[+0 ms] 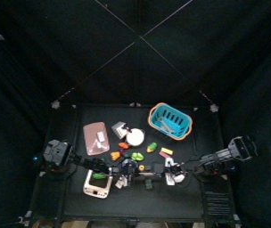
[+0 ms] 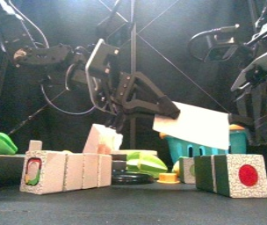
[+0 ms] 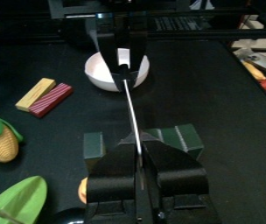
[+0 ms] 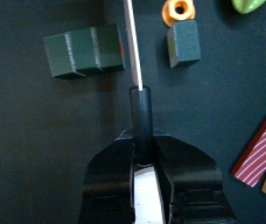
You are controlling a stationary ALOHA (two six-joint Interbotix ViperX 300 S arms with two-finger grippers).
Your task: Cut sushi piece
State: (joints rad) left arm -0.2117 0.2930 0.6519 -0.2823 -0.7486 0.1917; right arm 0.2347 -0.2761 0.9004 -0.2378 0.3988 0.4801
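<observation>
A dark green sushi roll lies in two parts: a row of joined pieces (image 2: 66, 171) (image 4: 83, 48) and a single piece (image 2: 235, 174) (image 4: 182, 44). A white-bladed knife (image 2: 200, 123) hangs tilted above them. My right gripper (image 4: 136, 122) is shut on its black handle (image 4: 136, 101). The blade (image 4: 132, 39) points out over the gap between the two parts. In the left wrist view the blade (image 3: 130, 114) shows edge-on above the sushi (image 3: 182, 140). It runs into my left gripper (image 3: 136, 150), whose jaws are shut on its far end.
A teal basket (image 1: 169, 120) (image 2: 200, 145) stands at the back right and a pink board (image 1: 96, 138) at the back left. A white bowl (image 3: 106, 74), a toy corn (image 3: 1, 144), an orange ring (image 4: 177, 10) and a red-brown block (image 4: 262, 153) lie around the sushi.
</observation>
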